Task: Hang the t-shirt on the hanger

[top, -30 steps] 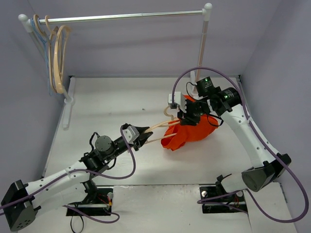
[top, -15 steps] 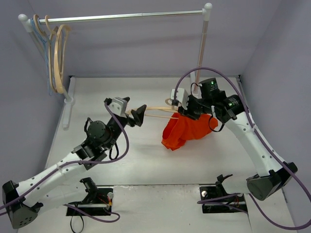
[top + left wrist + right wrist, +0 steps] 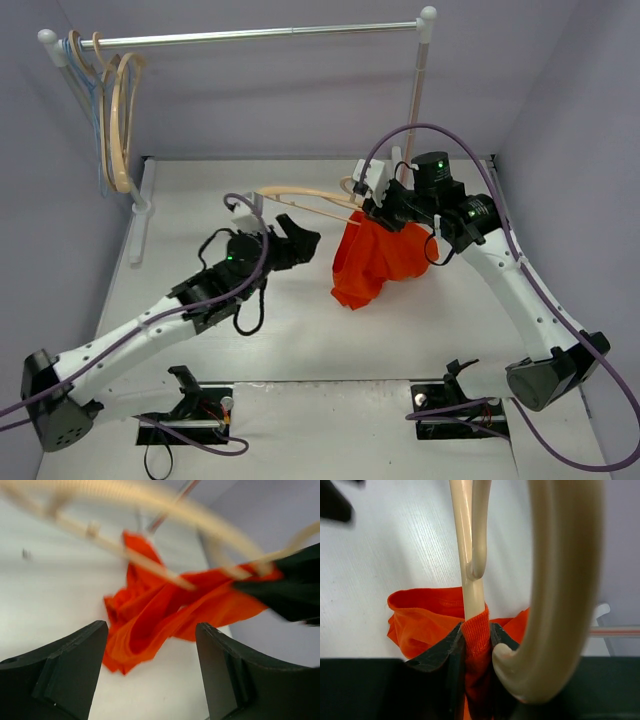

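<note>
Right gripper [image 3: 477, 636] pinched the t-shirt [image 3: 375, 262] against the hanger [image 3: 300, 193]; left gripper [image 3: 300, 241] gaped empty near it and should, I reckoned, draw cloth along slowly.

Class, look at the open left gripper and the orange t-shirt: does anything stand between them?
Nothing visible does. The left gripper faces the t-shirt across bare table. The hanger passes along the edge of that gap, not through it, its far end pinched with the t-shirt's collar in the right gripper.

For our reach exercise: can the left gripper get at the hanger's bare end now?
Probably yes: the left gripper is open, nothing lies between it and the hanger; the right gripper pins the t-shirt end.
</note>
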{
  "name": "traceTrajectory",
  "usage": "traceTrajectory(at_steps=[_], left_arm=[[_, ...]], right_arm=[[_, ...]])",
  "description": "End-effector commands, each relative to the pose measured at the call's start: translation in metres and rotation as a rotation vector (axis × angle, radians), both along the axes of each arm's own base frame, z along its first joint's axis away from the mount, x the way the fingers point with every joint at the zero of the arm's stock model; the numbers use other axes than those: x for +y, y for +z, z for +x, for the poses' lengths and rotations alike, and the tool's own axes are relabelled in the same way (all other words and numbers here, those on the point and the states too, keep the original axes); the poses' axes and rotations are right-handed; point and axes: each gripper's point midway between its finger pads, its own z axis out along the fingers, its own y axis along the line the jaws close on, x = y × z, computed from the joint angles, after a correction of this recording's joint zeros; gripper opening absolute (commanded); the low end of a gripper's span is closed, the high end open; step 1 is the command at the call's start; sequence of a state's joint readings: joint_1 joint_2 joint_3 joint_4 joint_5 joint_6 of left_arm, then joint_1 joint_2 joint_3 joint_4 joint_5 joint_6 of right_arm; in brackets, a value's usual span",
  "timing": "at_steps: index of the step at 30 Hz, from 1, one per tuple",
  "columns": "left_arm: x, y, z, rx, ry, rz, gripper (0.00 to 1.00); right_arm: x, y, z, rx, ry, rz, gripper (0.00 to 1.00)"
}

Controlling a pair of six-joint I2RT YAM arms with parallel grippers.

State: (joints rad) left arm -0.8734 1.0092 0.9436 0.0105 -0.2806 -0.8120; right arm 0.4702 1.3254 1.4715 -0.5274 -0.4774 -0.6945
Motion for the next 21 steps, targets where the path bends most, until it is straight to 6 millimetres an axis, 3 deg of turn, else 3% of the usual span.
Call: traceTrajectory(at_steps=[1,2,5,14,21], left_arm=[[-0.025,-0.044,-0.002,0.233,0.010,-0.165,0.71],[-0.029,-0.058,0.001,0.269,0.023,-0.155,0.71],[-0.038,-0.072,0.008,0.302,0.042,-0.141,0.71],[-0.065,-0.102,0.016,0.375,0.017,-0.117,0.71],[-0.075,-0.128,0.021,0.424,0.029,-0.087,0.71]], right_arm=[[0.008,0.036,0.015,-0.108,-0.025,0.102,0.00],[0.008,0.035,0.014,-0.104,-0.024,0.104,0.00],[0.006,0.037,0.006,-0.105,-0.020,0.118,0.00],[-0.001,0.029,-0.007,-0.094,-0.026,0.109,0.00],[-0.002,0.030,-0.011,-0.095,-0.022,0.121,0.00]])
